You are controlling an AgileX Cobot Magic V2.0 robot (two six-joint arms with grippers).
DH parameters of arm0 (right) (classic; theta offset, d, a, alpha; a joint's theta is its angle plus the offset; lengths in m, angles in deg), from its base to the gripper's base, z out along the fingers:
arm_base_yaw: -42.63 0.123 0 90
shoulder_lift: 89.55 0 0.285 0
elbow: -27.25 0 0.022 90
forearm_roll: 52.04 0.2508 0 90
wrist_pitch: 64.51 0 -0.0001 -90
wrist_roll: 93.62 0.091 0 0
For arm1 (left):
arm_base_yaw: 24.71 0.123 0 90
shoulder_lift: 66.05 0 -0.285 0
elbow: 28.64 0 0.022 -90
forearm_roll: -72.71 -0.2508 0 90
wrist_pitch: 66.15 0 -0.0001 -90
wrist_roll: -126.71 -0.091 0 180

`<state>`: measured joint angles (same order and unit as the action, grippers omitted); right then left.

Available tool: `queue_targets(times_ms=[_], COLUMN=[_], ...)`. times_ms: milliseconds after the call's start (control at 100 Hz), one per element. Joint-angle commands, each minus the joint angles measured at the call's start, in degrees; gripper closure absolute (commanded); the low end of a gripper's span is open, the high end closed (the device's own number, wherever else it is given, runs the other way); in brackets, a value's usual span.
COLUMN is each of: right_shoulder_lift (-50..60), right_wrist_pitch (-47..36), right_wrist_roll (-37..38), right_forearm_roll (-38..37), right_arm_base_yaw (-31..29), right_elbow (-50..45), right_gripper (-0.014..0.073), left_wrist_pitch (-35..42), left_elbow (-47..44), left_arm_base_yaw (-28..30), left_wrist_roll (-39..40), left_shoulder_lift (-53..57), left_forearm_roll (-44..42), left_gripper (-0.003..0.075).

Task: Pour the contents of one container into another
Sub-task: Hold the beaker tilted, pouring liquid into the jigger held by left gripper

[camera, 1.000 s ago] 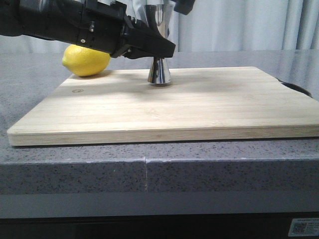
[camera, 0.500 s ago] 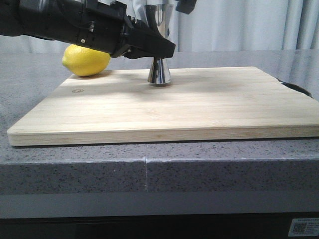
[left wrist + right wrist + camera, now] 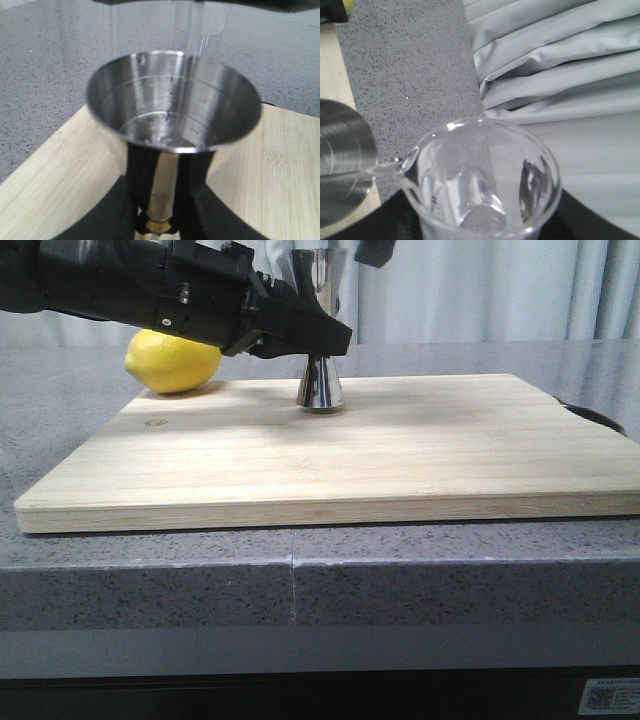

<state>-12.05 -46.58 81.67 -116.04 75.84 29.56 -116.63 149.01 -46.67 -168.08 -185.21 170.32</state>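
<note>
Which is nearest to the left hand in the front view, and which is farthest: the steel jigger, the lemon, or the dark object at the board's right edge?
1. Steel jigger: held at its waist by the left hand, near the board's back edge.
2. Lemon: behind the arm, off the board's back-left corner.
3. Dark object: far right, mostly hidden behind the cutting board.

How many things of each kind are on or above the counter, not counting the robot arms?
Metal jigger: 1
Glass cup: 1
Lemon: 1
Wooden cutting board: 1
Dark object: 1
Total: 5
</note>
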Motion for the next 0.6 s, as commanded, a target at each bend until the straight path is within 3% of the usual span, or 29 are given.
queue_targets(times_ms=[0,590], right_shoulder_lift=[2.5,2.5], right_wrist_pitch=[-1.5,-1.2], right_wrist_roll=[-0.1,-0.3], right_forearm_roll=[-2.1,-4.2], right_arm_base_yaw=[0.0,0.0], right_elbow=[2.3,2.3], right_gripper=[0.0326,0.0326], left_wrist_pitch=[-3.2,-3.2], left_elbow=[1.6,1.6], left_arm_base_yaw=[-0.4,-0.4], left_wrist_roll=[0.1,0.1], left_shoulder_lift=[3.0,3.0], left_forearm_roll=[3.9,3.9], left_gripper=[0.0739,0.0739])
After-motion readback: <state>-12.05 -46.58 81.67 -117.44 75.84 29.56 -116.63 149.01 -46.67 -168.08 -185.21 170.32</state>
